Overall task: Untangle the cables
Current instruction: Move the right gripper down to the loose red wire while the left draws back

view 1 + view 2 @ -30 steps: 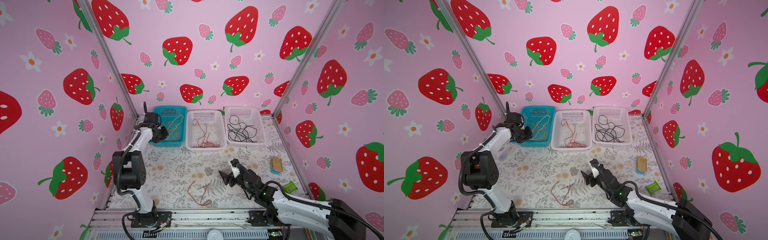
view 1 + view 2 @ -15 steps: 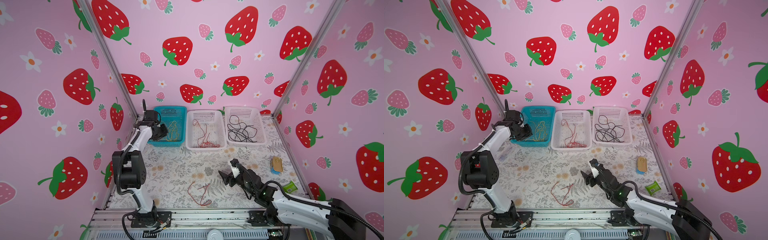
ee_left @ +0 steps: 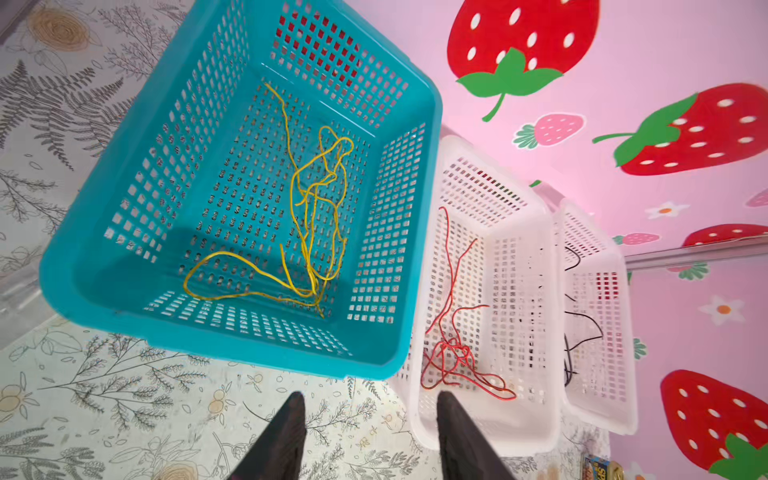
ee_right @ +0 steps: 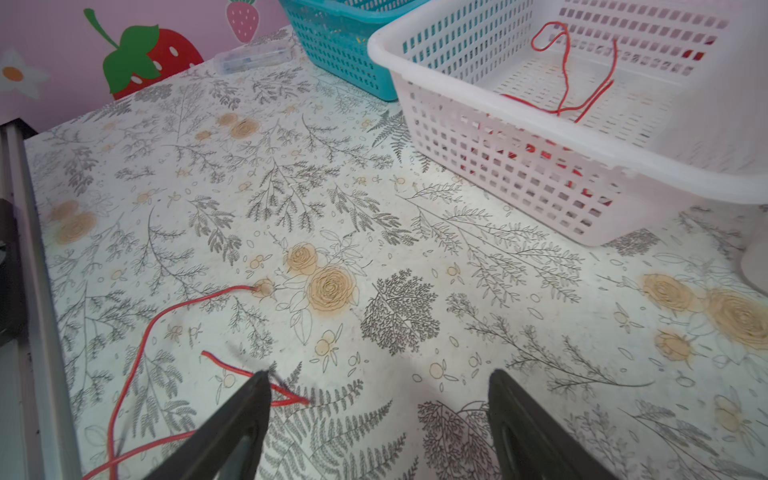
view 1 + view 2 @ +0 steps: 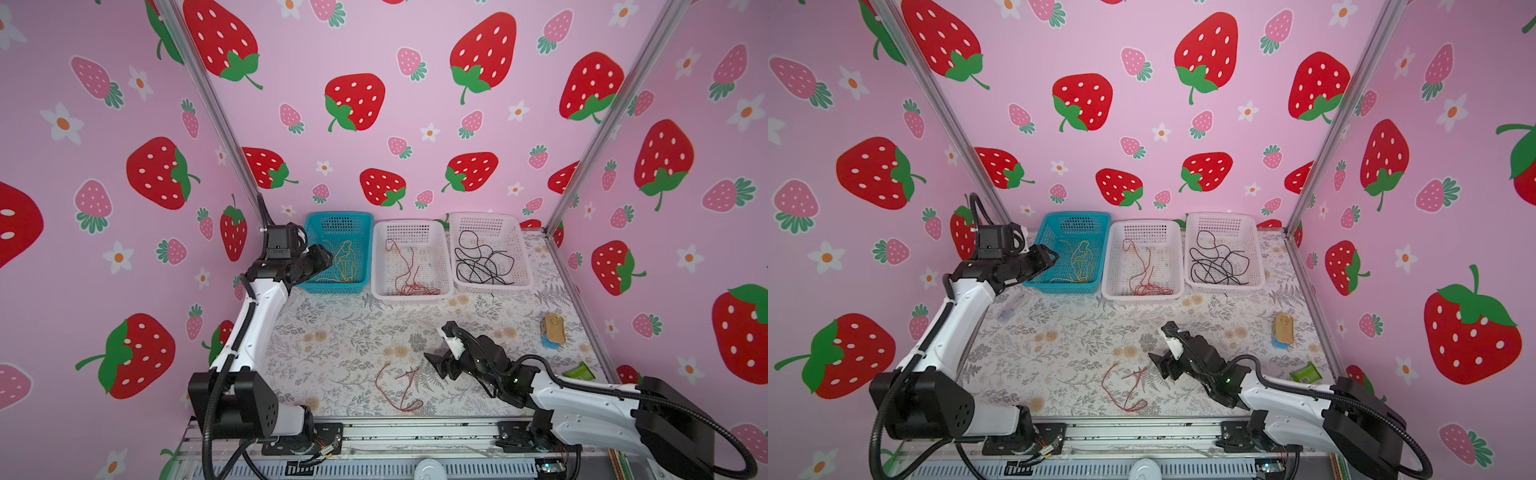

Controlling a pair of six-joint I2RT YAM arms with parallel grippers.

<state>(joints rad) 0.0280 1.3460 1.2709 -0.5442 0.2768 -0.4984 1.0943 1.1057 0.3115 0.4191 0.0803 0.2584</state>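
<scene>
Both top views: high at front, looking down and back over my whole counter. Left wrist cam: close above the teal basket, past the left tool. Right wrist cam: low over counter; both wrists share the middle white basket.

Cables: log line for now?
left hand open, empty, by blue basket | yellow cables in basket | right hand open beside loose red cable
</scene>
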